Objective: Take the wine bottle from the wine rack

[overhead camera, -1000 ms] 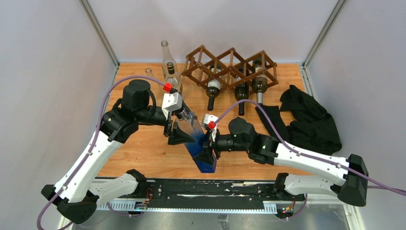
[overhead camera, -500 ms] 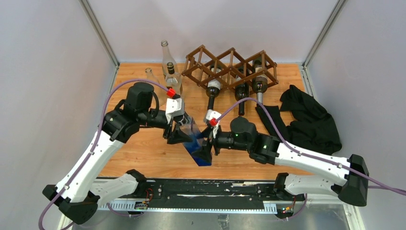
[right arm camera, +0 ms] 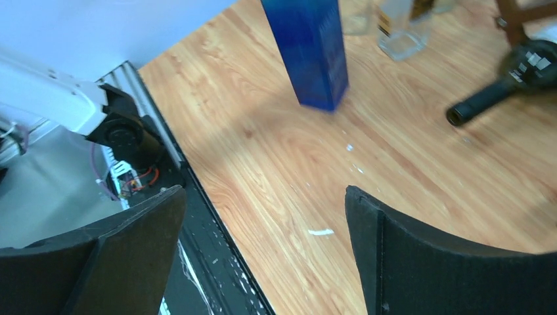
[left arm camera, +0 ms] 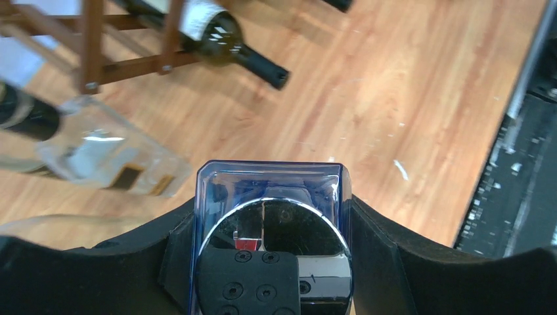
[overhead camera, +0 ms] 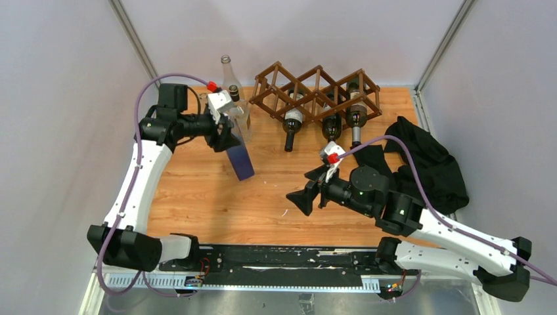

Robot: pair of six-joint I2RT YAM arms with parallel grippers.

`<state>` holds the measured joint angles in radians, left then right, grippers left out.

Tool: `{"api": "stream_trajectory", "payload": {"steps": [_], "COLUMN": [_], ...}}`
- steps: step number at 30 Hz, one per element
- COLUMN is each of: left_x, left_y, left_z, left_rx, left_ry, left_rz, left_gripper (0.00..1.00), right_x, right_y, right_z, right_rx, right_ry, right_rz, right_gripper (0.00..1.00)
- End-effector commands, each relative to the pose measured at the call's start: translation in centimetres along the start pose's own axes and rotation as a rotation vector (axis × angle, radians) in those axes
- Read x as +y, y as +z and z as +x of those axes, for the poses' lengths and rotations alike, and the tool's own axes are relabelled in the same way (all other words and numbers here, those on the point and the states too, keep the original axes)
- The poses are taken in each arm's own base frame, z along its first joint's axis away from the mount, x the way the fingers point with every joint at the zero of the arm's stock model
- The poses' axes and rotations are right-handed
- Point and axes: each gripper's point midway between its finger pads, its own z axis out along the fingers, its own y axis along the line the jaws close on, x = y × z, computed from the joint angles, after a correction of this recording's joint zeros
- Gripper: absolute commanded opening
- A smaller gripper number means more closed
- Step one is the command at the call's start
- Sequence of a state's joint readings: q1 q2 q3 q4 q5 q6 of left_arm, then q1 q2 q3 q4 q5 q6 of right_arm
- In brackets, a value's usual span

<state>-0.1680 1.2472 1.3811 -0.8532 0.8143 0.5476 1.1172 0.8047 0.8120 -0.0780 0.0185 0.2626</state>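
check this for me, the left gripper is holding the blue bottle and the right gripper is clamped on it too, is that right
Not quite. The left gripper does hold the blue bottle, but the right gripper is not clamped on it: it is open, empty and apart from the bottle. The right wrist view shows this.

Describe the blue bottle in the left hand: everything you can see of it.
The blue bottle is tall and square-sectioned, of translucent deep-blue glass, with a round silvery cap. No label shows. The left hand clamps it near its top, one finger on each side. It is held close to upright, cap up, base at or just above the wooden table; contact cannot be told. It is just in front of the clear bottles at the far left.
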Motion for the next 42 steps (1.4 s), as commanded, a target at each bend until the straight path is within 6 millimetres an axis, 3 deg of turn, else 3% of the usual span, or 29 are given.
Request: {"api": "stream_trajectory", "payload": {"steps": [1, 7, 14, 18, 25, 28, 31, 37, 42], "left_x": [4.2, 9.2, 13.4, 14.9, 16.4, 16.5, 16.5, 16.7, 16.2], "left_y": [-1.9, -3.1, -4.0, -3.8, -3.0, -2.7, -2.6, -3.2, -3.9], "left_z": [-4.2, -2.9, -0.1, 1.2, 2.9, 3.5, 3.9, 4.0, 3.4], "left_rx": [-0.141, -0.131, -0.062, -0.049, -0.038, -0.033, -0.028, -0.019, -0.018], "left_ry": [0.143, 0.149, 0.145, 0.103, 0.055, 0.015, -0.011, -0.027, -0.051], "left_rz": [-0.086, -0.198, -0.292, -0.318, -0.346, -0.348, -0.355, -0.404, -0.417], "left_gripper": [0.00, 0.00, 0.00, 0.00, 0.02, 0.35, 0.59, 0.76, 0.99], "right_x": [-3.6, -5.9, -7.6, -9.3, -15.0, -18.4, -21.2, -27.1, -31.6], "right_y": [-3.1, -7.1, -9.1, -8.6, -6.7, -6.9, -6.9, -6.6, -5.9], "right_z": [1.4, 0.9, -0.1, -0.8, -0.8, -1.7, -3.1, -5.1, -4.2], "right_rx": [0.070, 0.153, 0.183, 0.208, 0.254, 0.222, 0.162, 0.073, 0.078], "right_ry": [0.068, 0.130, 0.152, 0.160, 0.349, 0.318, 0.327, 0.384, 0.417], "right_rz": [0.220, 0.398, 0.535, 0.615, 0.721, 0.833, 0.904, 0.998, 1.025], "right_gripper": [0.94, 0.96, 0.97, 0.99, 1.00, 1.00, 1.00, 0.99, 0.98]}}
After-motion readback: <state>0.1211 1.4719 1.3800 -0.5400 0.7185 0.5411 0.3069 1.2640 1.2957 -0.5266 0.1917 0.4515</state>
